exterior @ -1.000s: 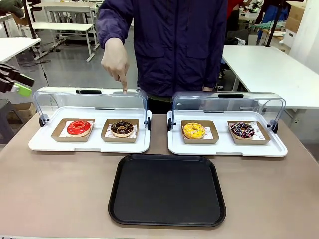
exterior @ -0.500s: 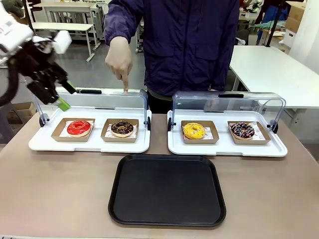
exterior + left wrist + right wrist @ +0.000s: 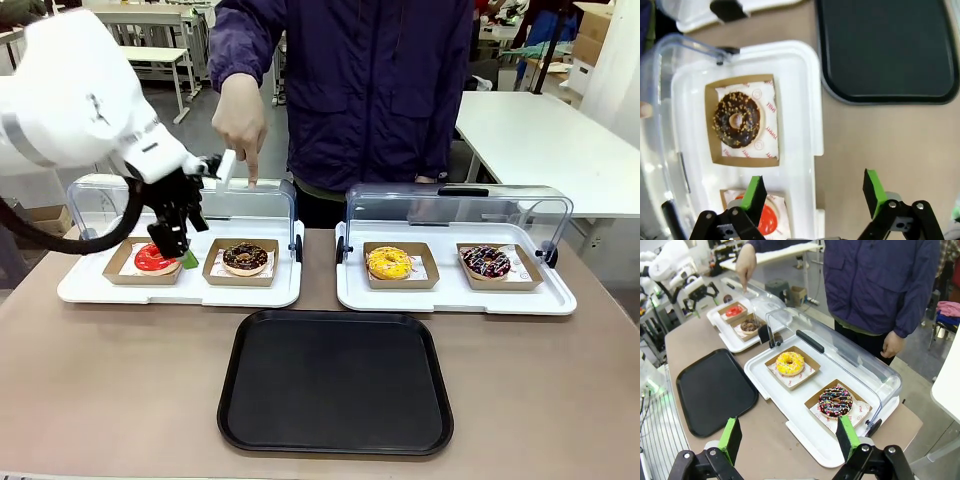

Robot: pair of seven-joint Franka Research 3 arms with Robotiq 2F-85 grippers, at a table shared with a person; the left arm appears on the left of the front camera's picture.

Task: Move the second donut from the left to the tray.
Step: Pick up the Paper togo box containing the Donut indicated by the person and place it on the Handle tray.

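A: Where is the chocolate-glazed donut (image 3: 244,257) sitting?

B: In its small cardboard tray (image 3: 228,279) inside the left display tray (image 3: 180,292), whose clear lid (image 3: 270,200) is standing open for access. The person's hand (image 3: 240,118) is pointing down at it, apparently marking the target.

A: And the left gripper (image 3: 814,194)?

B: It's hovering over that display tray near the red donut (image 3: 152,258), fingers spread wide and gripping nothing. I'd say it's lining up to descend.

A: The right gripper (image 3: 790,434)?

B: Also wide apart and empty, waiting by the right display tray (image 3: 805,429). The black tray (image 3: 335,390) is lying just in front, ready to receive.
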